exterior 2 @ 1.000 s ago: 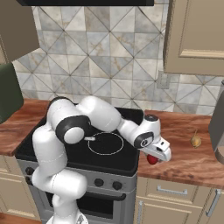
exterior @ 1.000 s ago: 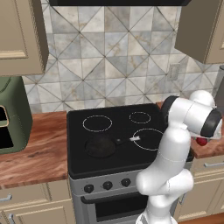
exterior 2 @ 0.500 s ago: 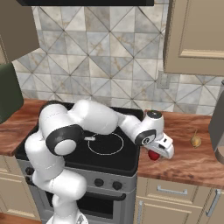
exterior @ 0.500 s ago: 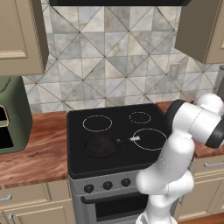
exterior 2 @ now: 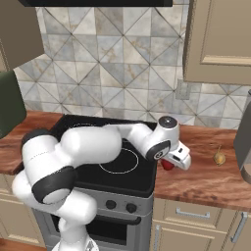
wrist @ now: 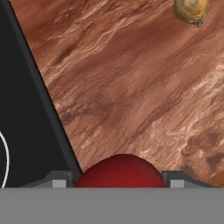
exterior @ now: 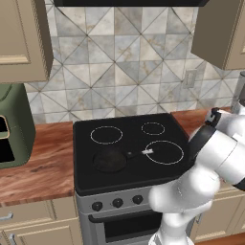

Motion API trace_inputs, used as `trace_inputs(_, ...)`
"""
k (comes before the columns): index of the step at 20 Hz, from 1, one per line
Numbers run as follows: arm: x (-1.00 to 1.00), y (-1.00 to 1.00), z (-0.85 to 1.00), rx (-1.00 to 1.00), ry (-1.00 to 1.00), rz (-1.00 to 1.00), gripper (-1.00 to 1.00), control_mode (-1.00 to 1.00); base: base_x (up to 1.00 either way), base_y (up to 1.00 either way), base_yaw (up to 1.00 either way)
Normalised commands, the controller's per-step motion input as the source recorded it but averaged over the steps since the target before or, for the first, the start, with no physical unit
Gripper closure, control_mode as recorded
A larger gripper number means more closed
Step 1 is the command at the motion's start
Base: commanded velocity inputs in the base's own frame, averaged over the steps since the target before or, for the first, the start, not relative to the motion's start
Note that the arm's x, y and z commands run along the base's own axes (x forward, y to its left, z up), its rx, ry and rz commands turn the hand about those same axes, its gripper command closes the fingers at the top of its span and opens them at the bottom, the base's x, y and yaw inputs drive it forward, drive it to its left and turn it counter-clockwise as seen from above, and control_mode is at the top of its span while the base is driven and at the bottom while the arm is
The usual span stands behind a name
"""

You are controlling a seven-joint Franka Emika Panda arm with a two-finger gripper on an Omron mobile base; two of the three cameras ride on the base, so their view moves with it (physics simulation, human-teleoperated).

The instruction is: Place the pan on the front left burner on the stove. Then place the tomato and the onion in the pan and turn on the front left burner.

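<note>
End effector (wrist: 119,181) straddles tomato (wrist: 120,170) beside stove (wrist: 26,131) edge.

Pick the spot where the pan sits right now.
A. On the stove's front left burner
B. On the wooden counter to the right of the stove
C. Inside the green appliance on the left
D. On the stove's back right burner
A. In the left base view the pan lies on the near left part of the stove, its handle pointing right toward the front right ring.
</note>
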Motion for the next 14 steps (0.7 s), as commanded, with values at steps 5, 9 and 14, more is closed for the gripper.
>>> trace_inputs(5, 0.00, 0.45, 0.38, 0.00, -0.01, 0.00, 1.00, -1.00, 0.00, 0.00, 0.00)
trace_inputs(9, 0.00, 0.49, 0.32, 0.00, 0.00, 0.00, 1.00, -1.00, 0.00, 0.00, 0.00)
trace_inputs(14, 0.00, 0.56, 0.26, 0.00, 0.00, 0.00, 1.00, -1.00, 0.00, 0.00, 0.00)
